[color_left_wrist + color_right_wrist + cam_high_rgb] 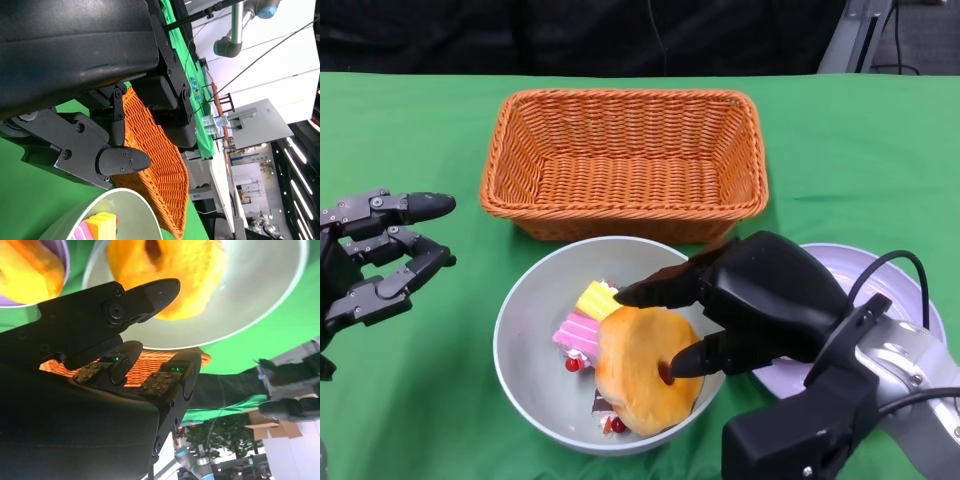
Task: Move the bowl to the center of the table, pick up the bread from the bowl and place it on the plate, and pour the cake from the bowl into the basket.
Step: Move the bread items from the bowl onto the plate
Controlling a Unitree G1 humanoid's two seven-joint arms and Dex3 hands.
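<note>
Item 1: pale grey round bowl (525, 345), set on the green cloth-covered surface (410, 150) just in front of the basket. In it are seen a golden ring-shaped bread (640, 365) and pink-and-yellow striped cake pieces (585, 315) with small red berries.

Item 2: orange woven rectangular basket (625, 160), behind the bowl; nothing is seen inside it.

Item 3: pale lilac round plate (880, 270), right of the bowl, largely covered by the right arm in the head view. Only the right wrist view shows a second golden bread (27, 267) lying on it.

Item 4: black right hand (685, 320), over the bowl's right side, fingers spread to either side of the ring-shaped bread; a firm grip cannot be confirmed. One fingertip lies at the bread's hole.

Item 5: black left hand (380, 260), held apart and empty, left of the bowl. Both wrist views show a room background with a robot arm.

No legible writing or brand is found.
</note>
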